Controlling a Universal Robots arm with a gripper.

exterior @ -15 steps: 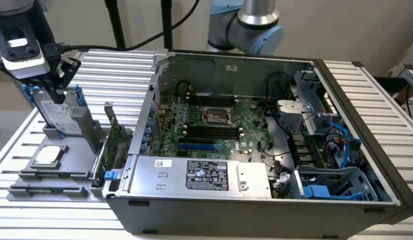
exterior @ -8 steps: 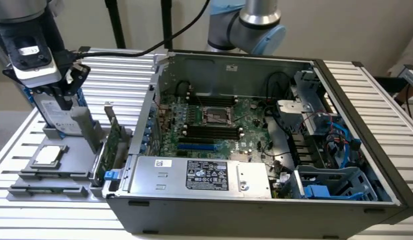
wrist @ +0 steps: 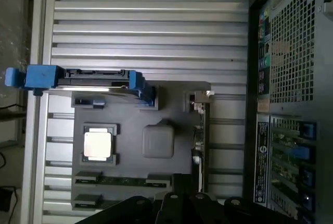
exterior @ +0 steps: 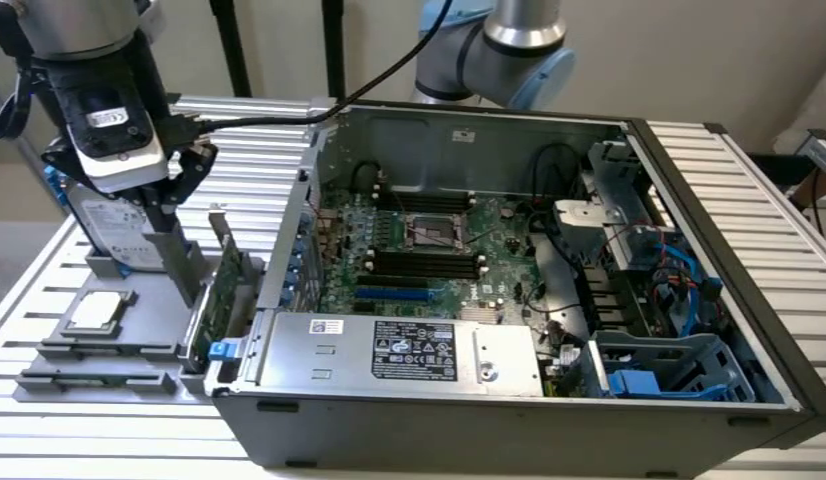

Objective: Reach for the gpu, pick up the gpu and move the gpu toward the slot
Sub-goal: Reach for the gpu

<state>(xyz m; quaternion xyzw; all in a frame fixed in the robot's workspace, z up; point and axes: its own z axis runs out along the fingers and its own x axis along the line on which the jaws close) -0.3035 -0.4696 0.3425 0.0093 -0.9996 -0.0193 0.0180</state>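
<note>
gpu [exterior: 228, 285]: I see it standing on edge in a groove at the side of the gray tray [exterior: 153, 322] nearest the computer case [exterior: 520, 425]. Its green board is upright. Through the wrist camera it reads as a slim dark strip [wrist: 200, 135], seen edge-on.
claw [exterior: 189, 293]: The fingers are pressed together and I see nothing between them. They hang over the tray, just beside the gpu on the exterior view's left, and are not clamped on it.
contact: I cannot tell whether the fingertips touch the tray surface. I see a gap between them and the card.
tray: It sits on the slatted table, at the exterior view's left of the case, and holds the other parts too. The wrist camera shows its flat gray top [wrist: 130, 125].
hard drive [exterior: 109, 225]: Silver with blue rails, it stands upright at the far end of the tray, behind the claw. From the wrist camera its blue ends frame it [wrist: 93, 78].
chip [exterior: 96, 312]: A small silver square, it lies flat in its pocket at the tray's left, well apart from the gpu [wrist: 98, 145].
case: The lid is off and the green main board is exposed inside.
</note>
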